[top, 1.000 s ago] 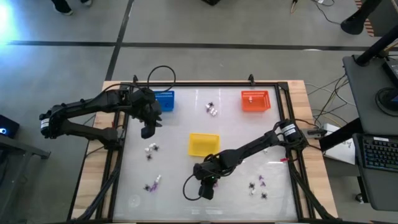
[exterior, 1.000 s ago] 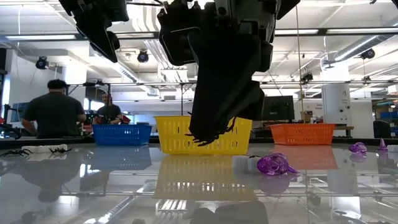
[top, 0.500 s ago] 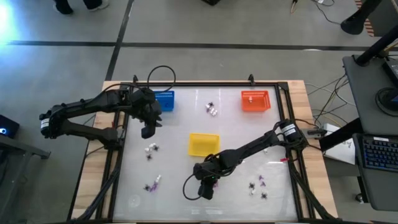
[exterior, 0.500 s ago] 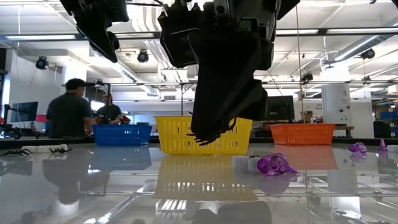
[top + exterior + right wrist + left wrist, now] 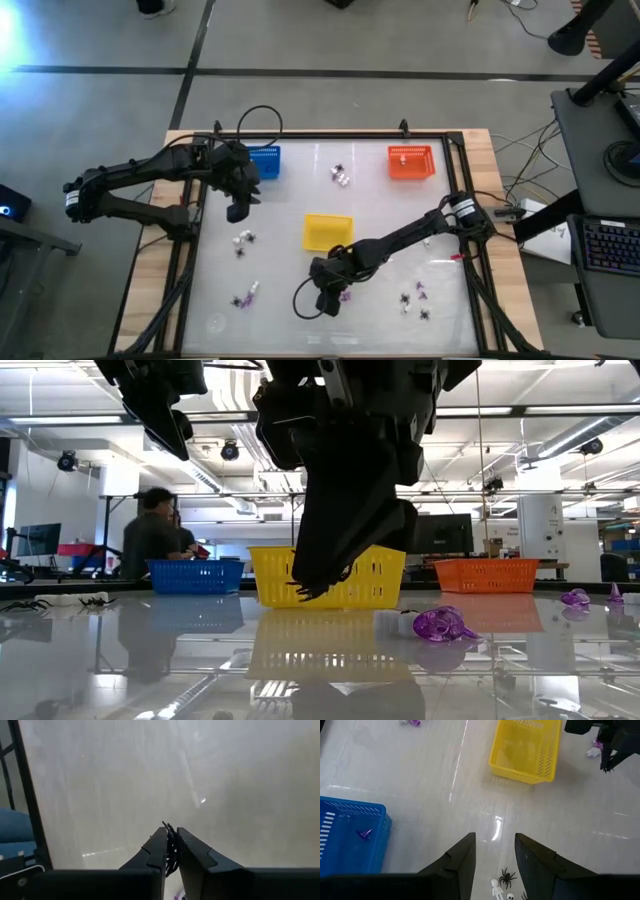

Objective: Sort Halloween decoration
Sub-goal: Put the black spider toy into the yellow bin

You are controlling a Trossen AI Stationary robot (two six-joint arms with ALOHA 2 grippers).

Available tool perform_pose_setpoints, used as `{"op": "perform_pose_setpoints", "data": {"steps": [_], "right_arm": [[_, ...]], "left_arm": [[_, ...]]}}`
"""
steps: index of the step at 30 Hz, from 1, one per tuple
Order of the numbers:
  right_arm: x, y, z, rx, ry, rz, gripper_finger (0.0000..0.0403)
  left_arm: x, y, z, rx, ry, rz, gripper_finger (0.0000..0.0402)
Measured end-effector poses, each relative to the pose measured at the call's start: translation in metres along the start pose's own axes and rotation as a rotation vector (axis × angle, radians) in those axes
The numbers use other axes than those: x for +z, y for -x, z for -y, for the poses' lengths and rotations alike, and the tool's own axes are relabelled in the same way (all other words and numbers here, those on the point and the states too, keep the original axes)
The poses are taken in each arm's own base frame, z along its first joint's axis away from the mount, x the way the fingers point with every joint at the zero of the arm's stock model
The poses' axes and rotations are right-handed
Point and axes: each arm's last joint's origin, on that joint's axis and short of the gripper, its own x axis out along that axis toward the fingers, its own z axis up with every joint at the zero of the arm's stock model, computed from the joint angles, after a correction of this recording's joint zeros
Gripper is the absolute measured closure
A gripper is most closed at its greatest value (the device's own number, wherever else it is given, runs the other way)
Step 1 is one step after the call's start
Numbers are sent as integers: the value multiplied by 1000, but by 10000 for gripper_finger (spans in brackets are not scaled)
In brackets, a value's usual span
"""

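The right gripper (image 5: pixel 327 303) hung above the near middle of the white table (image 5: pixel 280 215), its fingers pinched on a small black plastic spider (image 5: pixel 171 851) whose legs stuck out between the tips. The square yellow plastic basket (image 5: pixel 328 232) lay just beyond the gripper, toward the table's centre, much nearer this arm than the left. The left gripper (image 5: pixel 494 851) hovered beside the blue plastic basket (image 5: pixel 264 162), jaws apart and empty, with more tiny spiders and white skeleton bits (image 5: pixel 242 241) scattered on the table below it
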Motion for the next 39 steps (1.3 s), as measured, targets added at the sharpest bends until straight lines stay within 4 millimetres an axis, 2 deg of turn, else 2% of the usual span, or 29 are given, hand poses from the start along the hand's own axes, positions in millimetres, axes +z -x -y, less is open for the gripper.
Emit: {"op": "perform_pose_setpoints", "data": {"steps": [4,13,21,31,39], "right_arm": [[0,0,0,-15,-22,13,368],[0,0,0,-13,-38,13,311],[-1,0,0,-3,-93,-12,322],[-2,-2,6,-35,-106,-3,303],[-3,-3,8,-36,-117,-4,314]], "left_arm": [[0,0,0,0,-3,0,283],[0,0,0,-1,-3,0,283],[0,0,0,0,-25,0,283],[0,0,0,-1,-29,0,283],[0,0,0,0,-28,0,283]]}}
